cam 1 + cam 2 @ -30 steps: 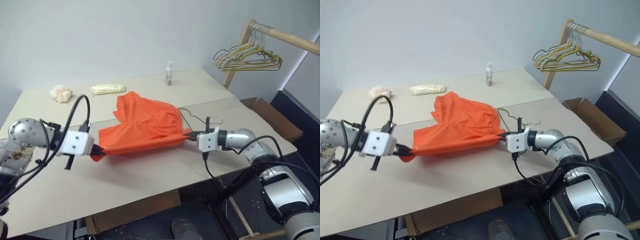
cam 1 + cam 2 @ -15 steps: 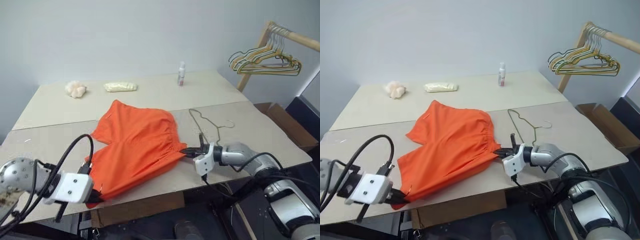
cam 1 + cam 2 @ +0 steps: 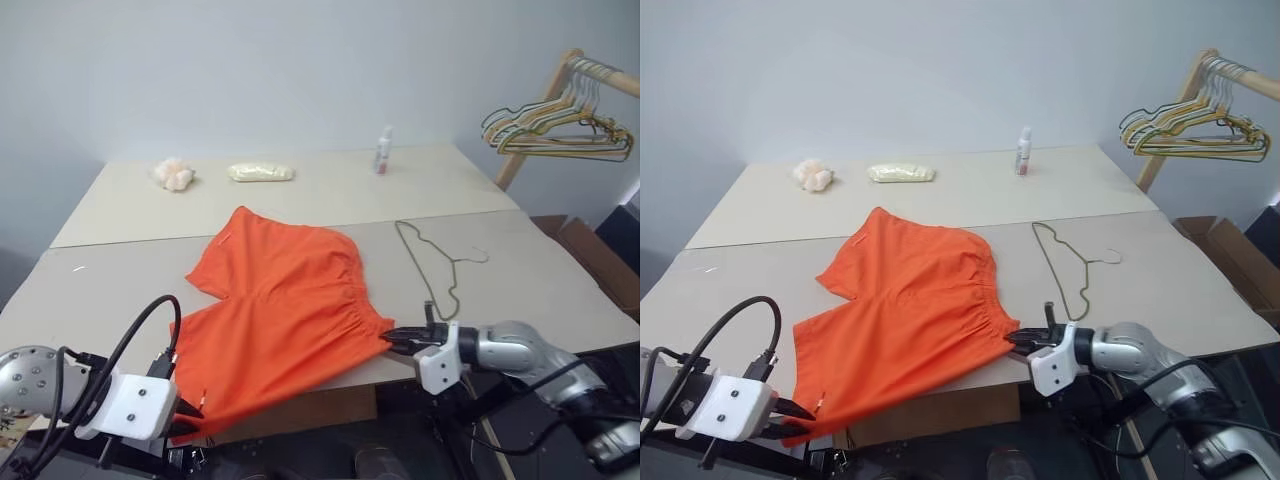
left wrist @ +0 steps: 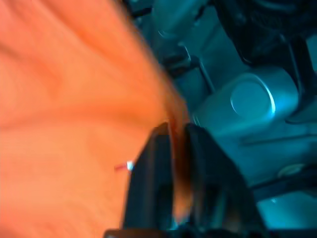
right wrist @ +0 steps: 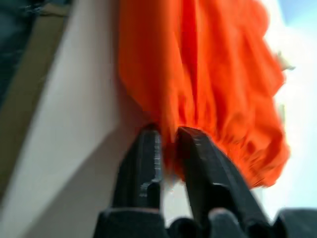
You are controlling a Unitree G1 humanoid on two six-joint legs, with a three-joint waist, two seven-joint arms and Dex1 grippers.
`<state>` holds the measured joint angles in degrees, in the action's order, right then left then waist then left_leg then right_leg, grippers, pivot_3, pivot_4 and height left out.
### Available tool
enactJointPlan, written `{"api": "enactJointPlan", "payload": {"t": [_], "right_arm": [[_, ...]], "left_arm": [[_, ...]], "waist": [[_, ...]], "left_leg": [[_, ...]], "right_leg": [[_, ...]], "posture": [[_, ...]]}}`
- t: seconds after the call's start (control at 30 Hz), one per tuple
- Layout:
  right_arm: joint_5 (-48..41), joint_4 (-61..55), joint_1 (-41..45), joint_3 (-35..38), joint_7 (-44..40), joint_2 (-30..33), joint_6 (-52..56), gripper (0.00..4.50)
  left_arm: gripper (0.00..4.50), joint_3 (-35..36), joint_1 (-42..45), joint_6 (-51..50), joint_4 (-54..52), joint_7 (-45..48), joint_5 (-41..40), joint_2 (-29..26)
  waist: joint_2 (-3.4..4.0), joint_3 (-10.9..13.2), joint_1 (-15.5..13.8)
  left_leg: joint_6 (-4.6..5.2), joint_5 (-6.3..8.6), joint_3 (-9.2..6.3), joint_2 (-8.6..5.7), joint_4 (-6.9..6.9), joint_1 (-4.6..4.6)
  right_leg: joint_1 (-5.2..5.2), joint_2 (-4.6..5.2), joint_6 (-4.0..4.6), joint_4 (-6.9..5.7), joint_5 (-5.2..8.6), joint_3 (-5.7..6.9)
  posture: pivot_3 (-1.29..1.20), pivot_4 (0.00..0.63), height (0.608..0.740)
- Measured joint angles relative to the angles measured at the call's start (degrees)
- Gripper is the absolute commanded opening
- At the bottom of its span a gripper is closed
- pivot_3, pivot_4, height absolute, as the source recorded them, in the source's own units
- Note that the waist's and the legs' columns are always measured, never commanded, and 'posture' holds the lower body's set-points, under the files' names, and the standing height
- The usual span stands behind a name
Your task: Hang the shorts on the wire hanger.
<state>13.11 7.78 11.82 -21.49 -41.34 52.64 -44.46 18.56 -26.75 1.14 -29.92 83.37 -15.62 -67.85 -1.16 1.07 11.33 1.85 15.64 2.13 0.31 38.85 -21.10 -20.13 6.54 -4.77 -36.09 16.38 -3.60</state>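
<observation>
You are working over a pale beige desk (image 3: 300,195) against a plain grey wall, with a wooden rail carrying a bunch of coloured hangers (image 3: 555,125) at the upper right of the frame.

Left claw (image 3: 800,412): at the lower left of the head view, at the desk's front edge. In its wrist view the two fingers stand a narrow gap apart with orange cloth between them. I cannot tell whether they are pinching the cloth or have just slackened on it.

Right claw (image 3: 392,338): lower centre-right, its tips at the gathered waistband corner. Its wrist view shows the same narrow gap with fabric in it. Grip or release cannot be told here either.

The shorts (image 3: 285,300) lie spread flat at the centre of the frame, waistband toward the right, one leg hem overhanging the front edge by the left claw.

The wire hanger (image 3: 432,265) lies flat on the desk just right of the shorts, apart from them and untouched, hook toward the right.

Judgement: you are at the laying-out step; hanging has not begun. The next move calls for bringing hanger and shorts together, most likely one claw lifting the hanger while the other feeds the garment over its bar. Thin wire lying flat will be awkward to pick up.
</observation>
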Motion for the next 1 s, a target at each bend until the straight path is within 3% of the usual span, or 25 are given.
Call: {"api": "enactJointPlan", "payload": {"t": [0.13, 0.23, 0.27, 0.47, 0.57, 0.7, 0.87, 1.0], "right_arm": [[-6.8, -7.3, -7.4, 2.5, -3.7, 3.9, 4.9, 3.37], [-16.9, -12.2, -12.8, 8.1, -4.8, 5.4, 15.6, 4.42], [-19.8, -13.5, -13.3, 10.2, -4.6, 5.4, 19.9, 4.50], [-34.3, -17.5, -9.0, 22.7, 2.5, 3.0, 52.2, 4.50], [-33.7, -16.2, -3.6, 22.4, 8.0, 0.6, 68.0, 4.50], [-30.5, -12.3, 4.0, 18.7, 12.6, -1.0, 86.7, 4.50], [-26.3, -0.1, 11.9, 15.3, 15.1, -6.3, 96.8, 4.50], [-25.2, 5.8, 15.5, 13.9, 13.1, -7.3, 98.5, 3.63]], "left_arm": [[3.13, -0.4, 4.9, -1.1, 0.3, 0.5, -1.6, -0.2], [4.13, -0.8, 12.9, -6.0, 1.1, -2.1, -6.3, 1.1], [4.44, -1.2, 15.6, -7.7, 1.4, -3.6, -7.5, 2.0], [4.48, -7.7, 32.7, -23.0, 2.2, -16.6, -15.7, 11.5], [4.48, -10.7, 38.4, -28.8, 2.7, -23.5, -18.5, 18.9], [4.48, -12.3, 41.8, -33.8, 2.7, -28.4, -21.9, 23.9], [4.48, -12.5, 43.7, -36.9, 2.9, -30.1, -25.0, 25.0], [4.50, -12.7, 43.9, -37.4, 2.9, -30.2, -25.1, 25.0]], "waist": [[0.00, 0.0, -1.1], [0.00, 0.0, -2.1], [0.01, 0.0, -2.3], [0.00, 0.0, -3.0], [0.00, 0.0, -3.1], [0.01, -0.1, -2.8], [0.02, -0.1, -2.2], [0.06, -0.1, -2.0]], "left_leg": [[0.00, 0.00, 0.01, 0.03, 0.01, 0.01], [0.00, 0.00, 0.05, 0.03, 0.04, 0.01], [0.00, 0.00, 0.07, 0.03, 0.06, 0.02], [-0.01, 0.02, 0.05, 0.04, 0.05, -0.12], [-0.02, 0.01, 0.05, 0.03, 0.11, -0.17], [-0.02, 0.01, 0.05, 0.01, 0.09, -0.25], [-0.01, 0.00, 0.05, -0.11, 0.12, -0.29], [0.00, 0.00, 0.05, -0.15, 0.11, -0.30]], "right_leg": [[0.02, -0.03, 0.01, -0.01, 0.00, 0.01], [0.04, -0.02, 0.01, -0.02, -0.01, 0.00], [0.02, -0.03, 0.01, -0.03, -0.01, -0.02], [-0.13, -0.11, 0.01, -0.05, -0.03, -0.01], [-0.15, -0.11, 0.02, -0.11, -0.04, -0.02], [-0.24, -0.14, 0.03, -0.08, -0.04, -0.06], [-0.27, -0.14, 0.03, -0.06, -0.04, -0.09], [-0.26, -0.14, 0.02, -0.03, -0.04, -0.07]], "posture": [[-0.15, 0.000, 0.740], [-0.14, 0.000, 0.740], [-0.14, 0.000, 0.740], [-0.17, 0.000, 0.740], [-0.18, 0.000, 0.740], [-0.19, 0.000, 0.740], [-0.19, 0.000, 0.740], [-0.19, 0.000, 0.740]]}}
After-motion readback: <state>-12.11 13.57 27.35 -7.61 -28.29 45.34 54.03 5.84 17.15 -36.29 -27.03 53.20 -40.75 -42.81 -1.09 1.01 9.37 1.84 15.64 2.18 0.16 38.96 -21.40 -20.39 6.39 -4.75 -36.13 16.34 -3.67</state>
